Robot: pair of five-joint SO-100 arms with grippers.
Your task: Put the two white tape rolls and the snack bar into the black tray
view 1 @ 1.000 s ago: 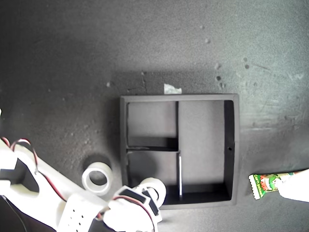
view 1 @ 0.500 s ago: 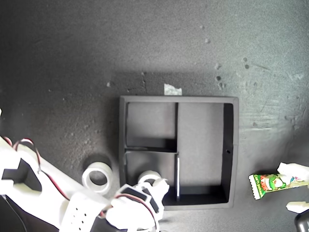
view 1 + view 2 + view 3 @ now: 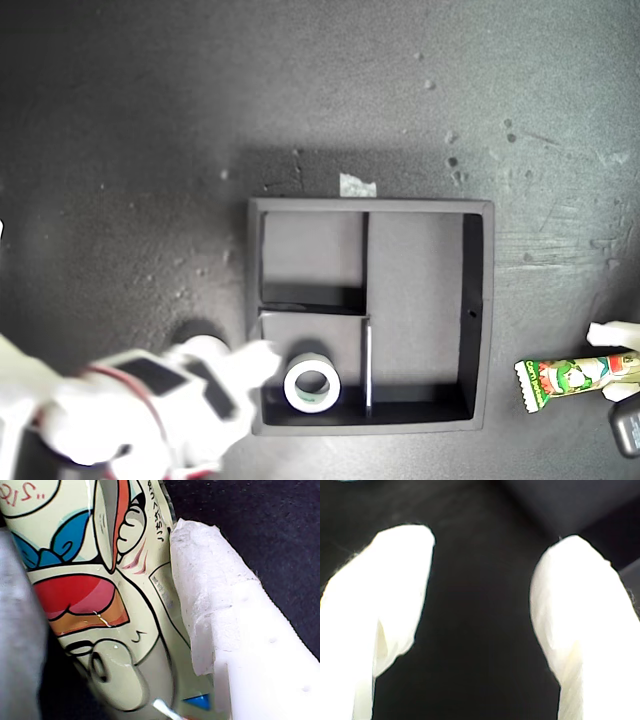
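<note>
The black tray (image 3: 478,300) sits mid-table. One white tape roll (image 3: 311,385) lies flat in its small compartment nearest the exterior view's bottom. My second gripper (image 3: 250,378) is a blur just outside the tray wall beside that roll. It is open, and its two white fingers (image 3: 395,590) have nothing between them. The other tape roll is hidden behind that arm. The snack bar (image 3: 560,378) lies on the table at the exterior view's right edge. My first gripper (image 3: 618,378) is open and straddles the bar's far end, with one white finger (image 3: 240,630) against the packet (image 3: 100,580).
A small white scrap (image 3: 356,184) lies on the dark table just beyond the tray's far wall. The tray's long compartment (image 3: 415,300) and its other small compartment (image 3: 312,255) hold nothing. The second arm's white body (image 3: 110,420) fills the exterior view's bottom left corner.
The second gripper let go of the tape roll, which now lies in the tray, and pulled back toward the exterior view's left. The first gripper's fingers spread around the snack bar, which stayed put.
</note>
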